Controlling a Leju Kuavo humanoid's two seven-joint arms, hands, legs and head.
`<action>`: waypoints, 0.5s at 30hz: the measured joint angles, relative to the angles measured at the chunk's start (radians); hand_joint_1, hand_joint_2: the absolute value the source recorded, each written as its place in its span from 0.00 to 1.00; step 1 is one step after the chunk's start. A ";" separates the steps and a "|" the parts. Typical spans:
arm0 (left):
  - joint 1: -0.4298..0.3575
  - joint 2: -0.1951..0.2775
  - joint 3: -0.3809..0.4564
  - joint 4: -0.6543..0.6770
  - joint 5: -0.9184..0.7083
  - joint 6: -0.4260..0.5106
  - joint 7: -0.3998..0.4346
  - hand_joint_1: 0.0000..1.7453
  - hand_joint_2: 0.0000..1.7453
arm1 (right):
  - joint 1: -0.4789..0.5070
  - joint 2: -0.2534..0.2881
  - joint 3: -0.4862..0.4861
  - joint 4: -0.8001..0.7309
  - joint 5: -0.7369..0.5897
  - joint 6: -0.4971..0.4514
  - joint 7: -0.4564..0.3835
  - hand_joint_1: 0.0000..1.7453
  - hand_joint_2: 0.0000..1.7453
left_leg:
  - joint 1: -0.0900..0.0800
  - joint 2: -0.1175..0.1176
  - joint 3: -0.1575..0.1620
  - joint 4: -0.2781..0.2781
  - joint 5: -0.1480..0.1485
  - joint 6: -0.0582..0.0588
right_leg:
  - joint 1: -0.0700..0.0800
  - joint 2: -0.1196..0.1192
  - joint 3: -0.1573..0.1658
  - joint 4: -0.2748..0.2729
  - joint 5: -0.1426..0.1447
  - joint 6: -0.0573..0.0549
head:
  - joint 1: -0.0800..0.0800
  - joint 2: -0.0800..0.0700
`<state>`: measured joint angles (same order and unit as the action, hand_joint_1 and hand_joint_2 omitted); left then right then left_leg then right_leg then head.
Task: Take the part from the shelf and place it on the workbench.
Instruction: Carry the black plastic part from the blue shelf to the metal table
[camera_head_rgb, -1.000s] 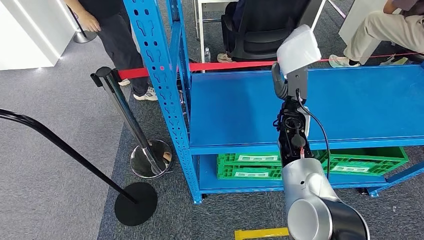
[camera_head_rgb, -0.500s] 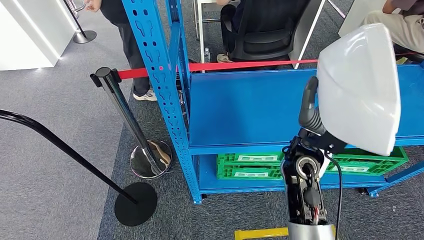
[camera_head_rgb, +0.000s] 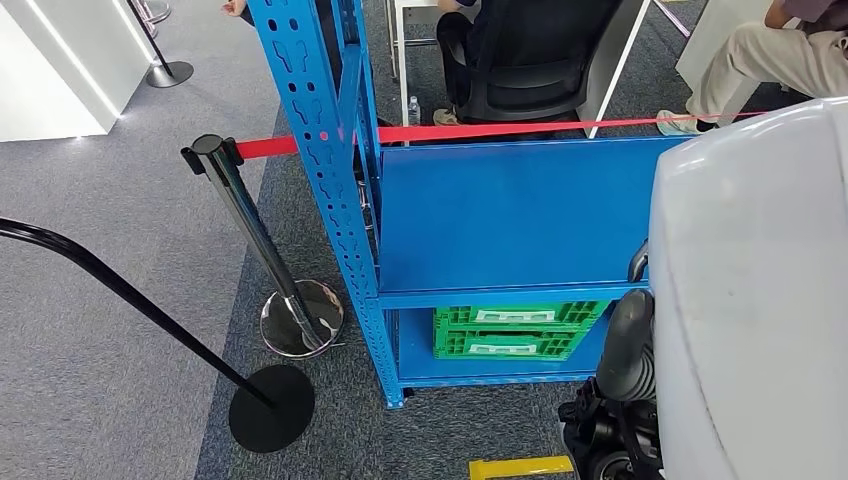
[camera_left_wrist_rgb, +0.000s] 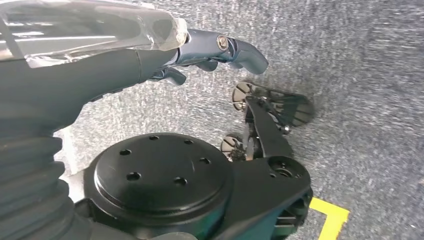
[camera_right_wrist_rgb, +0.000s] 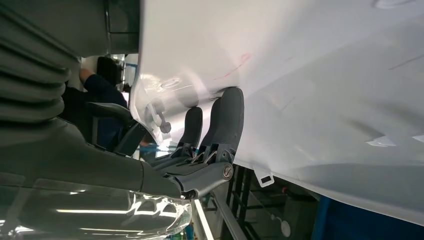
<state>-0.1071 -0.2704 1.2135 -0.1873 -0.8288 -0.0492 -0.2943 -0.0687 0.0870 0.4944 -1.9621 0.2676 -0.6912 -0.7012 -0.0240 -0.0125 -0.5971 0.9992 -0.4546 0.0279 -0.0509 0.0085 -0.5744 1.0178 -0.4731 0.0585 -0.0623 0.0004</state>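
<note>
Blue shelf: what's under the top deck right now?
Under the blue shelf deck, stacked green crates sit on the lower level. The white part held by the right hand covers the shelf's right side, so anything there can't be seen.

The blue metal shelf rack (camera_head_rgb: 480, 215) stood ahead, two stacked green plastic crates (camera_head_rgb: 510, 331) on its bottom level. Left of it stood a chrome barrier post (camera_head_rgb: 255, 240). Behind it was a black office chair (camera_head_rgb: 535, 60). The large white moulded part (camera_head_rgb: 750, 310) was close in front, at the right.
</note>
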 joint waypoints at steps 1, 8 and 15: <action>0.000 0.000 0.002 0.000 -0.001 0.003 0.011 0.00 1.00 | 0.011 0.000 0.009 -0.008 -0.006 0.000 0.000 1.00 0.00 | 0.000 0.000 0.000 0.000 0.000 0.000 | 0.000 0.000 0.000 0.000 0.000 0.000 | 0.000 0.000; 0.000 -0.001 0.007 0.000 -0.026 0.013 0.069 0.00 1.00 | 0.059 0.002 0.033 -0.033 -0.020 0.000 0.001 1.00 0.00 | 0.000 0.000 0.001 0.000 0.000 0.000 | 0.000 0.000 0.001 0.000 0.000 0.000 | 0.000 0.000; 0.000 0.001 0.007 0.000 -0.031 0.012 0.119 0.00 1.00 | 0.086 0.002 0.056 -0.034 -0.018 0.000 0.001 1.00 0.00 | -0.006 0.002 0.016 -0.027 0.017 0.017 | -0.012 -0.002 0.011 -0.017 0.010 0.019 | -0.004 0.000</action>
<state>-0.1070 -0.2689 1.2207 -0.1868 -0.8598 -0.0370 -0.1755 0.0178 0.0893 0.5499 -1.9966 0.2492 -0.6912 -0.6998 -0.0297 -0.0102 -0.5811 0.9725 -0.4373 0.0451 -0.0629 0.0061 -0.5637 1.0008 -0.4632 0.0771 -0.0667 0.0004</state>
